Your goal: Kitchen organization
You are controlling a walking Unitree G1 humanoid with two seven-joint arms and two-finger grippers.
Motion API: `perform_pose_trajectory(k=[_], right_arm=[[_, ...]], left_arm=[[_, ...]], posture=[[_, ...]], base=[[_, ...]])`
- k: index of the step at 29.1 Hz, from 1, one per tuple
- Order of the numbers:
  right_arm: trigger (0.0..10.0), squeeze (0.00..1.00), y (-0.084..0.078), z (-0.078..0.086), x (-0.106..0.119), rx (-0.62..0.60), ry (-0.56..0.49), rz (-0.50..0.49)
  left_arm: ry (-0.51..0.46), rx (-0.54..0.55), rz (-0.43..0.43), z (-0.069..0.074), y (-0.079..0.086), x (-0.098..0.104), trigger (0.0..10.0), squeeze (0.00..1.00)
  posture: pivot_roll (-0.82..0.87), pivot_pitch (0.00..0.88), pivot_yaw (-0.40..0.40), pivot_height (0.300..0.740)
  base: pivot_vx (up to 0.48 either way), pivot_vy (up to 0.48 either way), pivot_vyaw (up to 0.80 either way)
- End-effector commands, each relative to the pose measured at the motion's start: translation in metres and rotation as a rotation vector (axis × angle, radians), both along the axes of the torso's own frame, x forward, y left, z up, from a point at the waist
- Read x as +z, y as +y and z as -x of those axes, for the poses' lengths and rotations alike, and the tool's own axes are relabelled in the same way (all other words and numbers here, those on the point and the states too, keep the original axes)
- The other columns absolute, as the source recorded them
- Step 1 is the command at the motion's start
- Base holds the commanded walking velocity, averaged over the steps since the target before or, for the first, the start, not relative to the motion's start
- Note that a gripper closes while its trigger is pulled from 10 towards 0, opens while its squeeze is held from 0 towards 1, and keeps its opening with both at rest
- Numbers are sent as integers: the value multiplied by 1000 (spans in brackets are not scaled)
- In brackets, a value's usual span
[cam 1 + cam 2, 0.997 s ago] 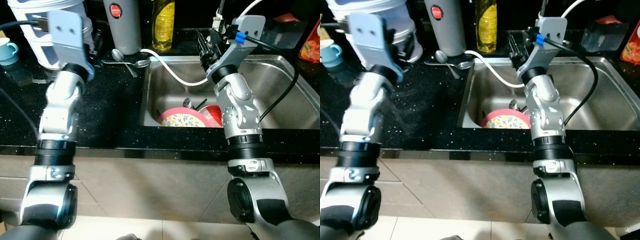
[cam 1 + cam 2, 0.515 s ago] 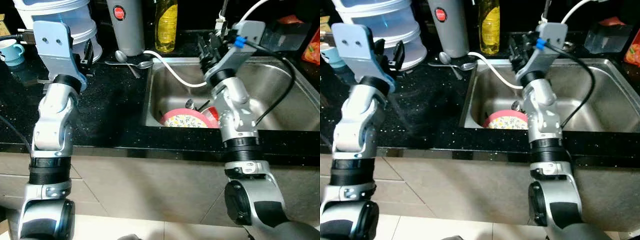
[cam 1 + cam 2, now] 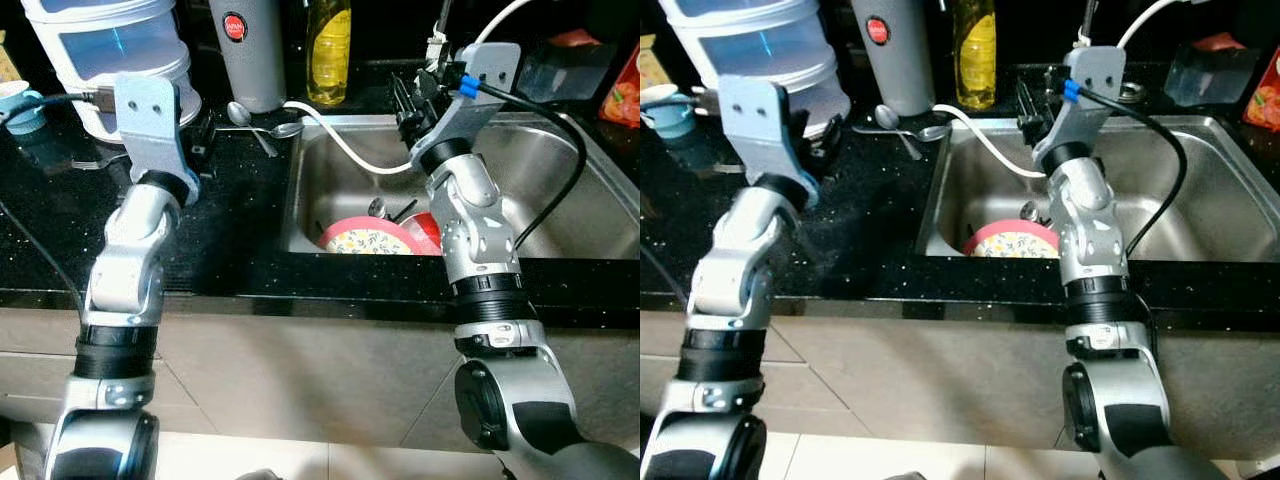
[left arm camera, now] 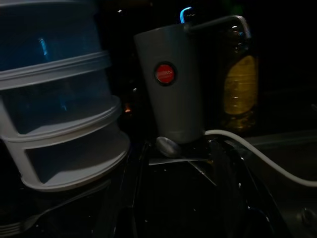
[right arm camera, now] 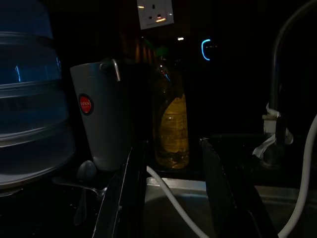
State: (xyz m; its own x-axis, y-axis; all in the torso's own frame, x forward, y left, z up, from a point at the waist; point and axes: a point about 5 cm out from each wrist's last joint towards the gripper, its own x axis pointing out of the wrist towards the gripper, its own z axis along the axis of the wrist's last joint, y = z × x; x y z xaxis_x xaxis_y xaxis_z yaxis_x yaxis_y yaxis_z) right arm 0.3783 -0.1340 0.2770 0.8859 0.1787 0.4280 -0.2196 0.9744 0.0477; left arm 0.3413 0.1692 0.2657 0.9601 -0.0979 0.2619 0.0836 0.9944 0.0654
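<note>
Your left gripper (image 3: 205,140) has sunk a little over the black counter (image 3: 230,220), still in front of the stacked containers (image 3: 110,60), left of the spoons (image 3: 250,118). Your right gripper (image 3: 408,95) barely shifts.

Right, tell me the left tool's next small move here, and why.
Probably ease the left tool forward toward the spoons lying on the black counter before the grey jug. Its fingers are open, hold nothing, and point at those spoons in the left wrist view.

Two spoons (image 3: 255,119) crossed on countertop (image 3: 230,200)
</note>
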Motion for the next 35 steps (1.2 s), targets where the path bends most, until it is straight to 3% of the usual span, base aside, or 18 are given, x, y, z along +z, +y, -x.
perform_pose_trajectory(k=[1,3,7,14,19,23,28,35], right_arm=[[10000,0,4,-1,-1,5,2,-11],[10000,0,9,-1,-6,28,20,-6],[10000,0,9,0,-8,48,33,22],[10000,0,8,-2,2,28,6,18],[10000,0,8,1,-4,14,25,-6],[10000,0,11,2,-9,45,37,11],[10000,0,12,-1,-11,27,51,5],[10000,0,7,1,-15,21,69,9]], left_arm=[[28,31,7,-1,7,-1,10000,0],[35,68,31,4,15,-2,10000,0],[17,84,52,7,16,0,10000,0],[28,59,34,-3,11,5,10000,0],[61,55,46,-2,8,3,10000,0],[93,94,32,3,11,-9,10000,0],[134,66,8,10,12,-23,10000,0],[141,64,13,11,6,-25,10000,0]], posture=[[131,0,99,740],[135,0,68,740],[132,0,51,740],[112,0,100,740],[114,0,79,740],[135,0,64,740],[134,0,77,740],[135,0,75,740]], base=[[0,0,0],[0,0,0],[0,0,0],[0,0,0],[0,0,0],[0,0,0],[0,0,0],[177,0,0]])
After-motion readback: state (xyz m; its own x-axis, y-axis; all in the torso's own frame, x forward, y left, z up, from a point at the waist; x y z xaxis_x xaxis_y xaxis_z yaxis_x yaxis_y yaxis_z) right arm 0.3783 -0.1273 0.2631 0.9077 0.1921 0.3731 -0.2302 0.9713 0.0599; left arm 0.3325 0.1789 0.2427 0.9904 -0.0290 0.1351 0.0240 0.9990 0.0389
